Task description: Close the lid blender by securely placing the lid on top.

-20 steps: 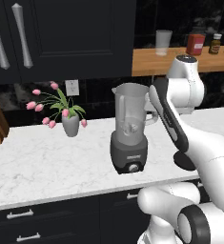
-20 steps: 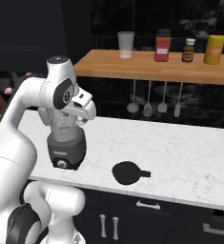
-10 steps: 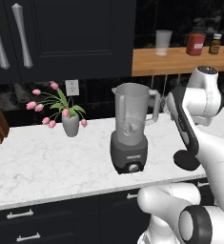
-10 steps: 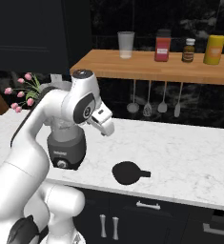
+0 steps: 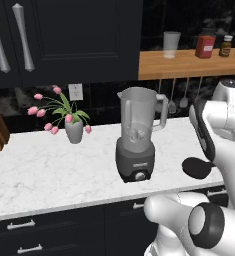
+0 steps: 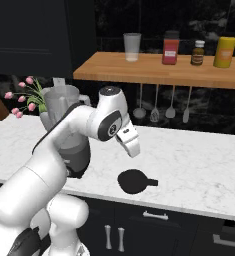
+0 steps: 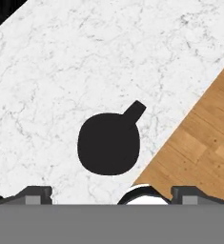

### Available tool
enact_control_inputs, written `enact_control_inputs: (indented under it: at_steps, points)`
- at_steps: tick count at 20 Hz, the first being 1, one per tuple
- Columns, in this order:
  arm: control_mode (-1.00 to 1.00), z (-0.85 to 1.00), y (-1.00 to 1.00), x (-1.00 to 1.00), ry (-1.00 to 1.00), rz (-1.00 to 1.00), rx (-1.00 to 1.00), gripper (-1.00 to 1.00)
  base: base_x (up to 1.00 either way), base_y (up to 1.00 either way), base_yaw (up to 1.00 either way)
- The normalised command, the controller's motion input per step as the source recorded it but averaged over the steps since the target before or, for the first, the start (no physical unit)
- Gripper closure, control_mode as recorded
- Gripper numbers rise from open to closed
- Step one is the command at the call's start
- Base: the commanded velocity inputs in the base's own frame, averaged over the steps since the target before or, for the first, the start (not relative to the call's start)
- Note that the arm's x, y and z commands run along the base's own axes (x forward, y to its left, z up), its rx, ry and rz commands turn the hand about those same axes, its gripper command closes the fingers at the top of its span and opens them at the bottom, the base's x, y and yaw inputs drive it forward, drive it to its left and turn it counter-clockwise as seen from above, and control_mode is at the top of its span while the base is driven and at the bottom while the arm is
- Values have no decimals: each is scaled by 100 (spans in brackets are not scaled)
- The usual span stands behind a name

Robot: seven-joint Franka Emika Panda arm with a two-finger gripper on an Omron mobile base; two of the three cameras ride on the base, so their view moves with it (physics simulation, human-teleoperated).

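flat round black lid (image 7: 108,150) with side tab lies on white marble counter (image 7: 46,71) directly below pincer (image 6: 131,145) | pincer empty, fingers wide | lid likely light, stiff, thin: grip across rim

On counter (image 5: 49,175): blender (image 5: 137,135) centre; lid (image 6: 133,181) flat to its right, near front edge; flower vase (image 5: 74,131) left, farther back. Shelf (image 6: 154,69) above, holding jars.
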Motion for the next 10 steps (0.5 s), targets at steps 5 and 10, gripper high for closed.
enact_control_inputs:
  at_steps: [5, 10]
  points:
    - [-100, -40, -42, 0, 0, -18, 0, -100, 0, 0, 0]
    - [-100, -50, -23, 0, 0, -18, 5, -100, 0, 0, 0]
